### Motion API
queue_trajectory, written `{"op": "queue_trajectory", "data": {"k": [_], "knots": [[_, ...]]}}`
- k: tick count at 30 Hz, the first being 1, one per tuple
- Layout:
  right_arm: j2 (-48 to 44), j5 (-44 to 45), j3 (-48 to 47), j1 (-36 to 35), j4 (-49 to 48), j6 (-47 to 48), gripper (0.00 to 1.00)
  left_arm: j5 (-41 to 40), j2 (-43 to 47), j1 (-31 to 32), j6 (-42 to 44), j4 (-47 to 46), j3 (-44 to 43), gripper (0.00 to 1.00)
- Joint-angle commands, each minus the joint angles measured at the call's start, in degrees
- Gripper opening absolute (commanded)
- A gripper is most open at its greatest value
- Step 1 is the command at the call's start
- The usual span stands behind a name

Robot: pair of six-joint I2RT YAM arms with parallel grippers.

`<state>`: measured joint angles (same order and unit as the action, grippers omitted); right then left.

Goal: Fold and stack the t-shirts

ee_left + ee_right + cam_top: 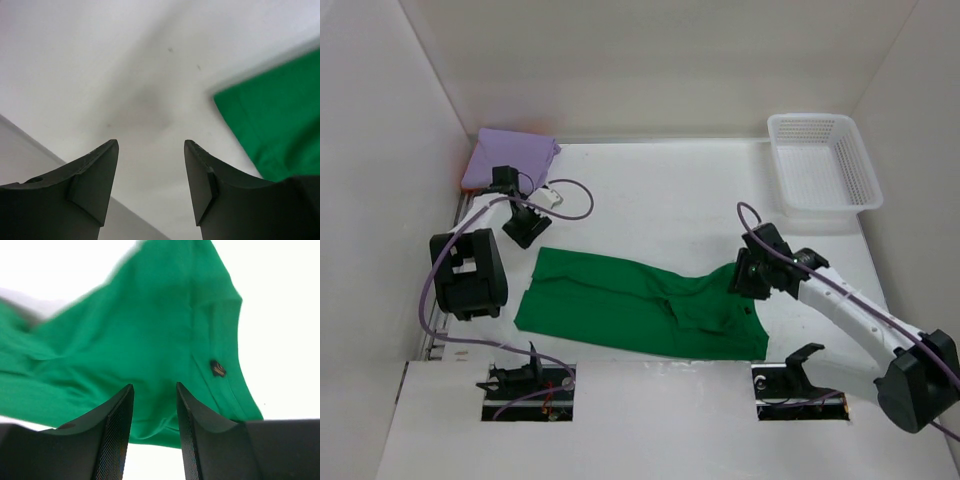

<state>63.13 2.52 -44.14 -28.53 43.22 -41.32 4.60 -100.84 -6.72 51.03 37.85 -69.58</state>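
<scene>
1. Green t-shirt: lay spread along the near part of the bench, mostly flat but rumpled towards its right end. It was judged not yet folded, and it sat centrally where both arms could reach it
2. Right gripper: hovered over the right end of the green t-shirt. Its fingers stood moderately apart with nothing between them, and the cloth showed through the gap. The position suited a pinch at that rumpled end
3. Left gripper: stood just beyond the shirt's far-left corner, over bare bench. Its fingers were parted and empty, with the green corner just beside them to the right in the wrist view. It was probably poised to take that corner
4. Lavender t-shirt: sat folded in the far-left corner, apart from the working area, apparently as the start of the stack. Whether another shirt lay beneath it could not be told
5. Basket: a white lattice basket at the far right by the wall, well apart from both shirts and seemingly playing no part in this step
</scene>
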Motion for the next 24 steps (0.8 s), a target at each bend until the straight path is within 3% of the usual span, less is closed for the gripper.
{"op": "queue_trajectory", "data": {"k": [1, 3, 6, 11, 16, 20, 24], "knots": [[0.67, 1.43, 2.39, -1.73, -3.75, -4.81, 0.44, 1.54, -1.99, 2.10, -8.82, -3.92, -3.54, 0.54], [2.69, 1.52, 3.70, -3.93, -5.25, -5.96, 0.43, 4.26, -2.35, 3.85, -10.94, -4.44, -3.81, 0.54], [5.68, 1.25, 5.73, -6.57, -5.35, -7.98, 0.30, 8.40, -1.91, 6.05, -12.26, -4.71, -3.28, 0.55], [4.99, 1.60, 8.01, -11.40, 0.98, -13.34, 0.10, 4.12, -3.57, 7.29, -13.58, -3.92, -2.31, 0.55], [0.86, 1.87, 9.95, -16.33, 6.69, -20.19, 0.09, -2.74, -4.89, 6.41, -15.25, -4.01, -1.09, 0.54], [-2.56, 4.23, 8.29, -16.16, 11.00, -20.29, 0.11, -5.91, -4.37, 5.18, -14.90, -3.66, -0.12, 0.54], [-5.74, 9.94, 0.92, -9.59, 10.92, -12.94, 0.25, -4.61, -2.26, 4.48, -14.72, -3.13, -0.90, 0.54]]}}
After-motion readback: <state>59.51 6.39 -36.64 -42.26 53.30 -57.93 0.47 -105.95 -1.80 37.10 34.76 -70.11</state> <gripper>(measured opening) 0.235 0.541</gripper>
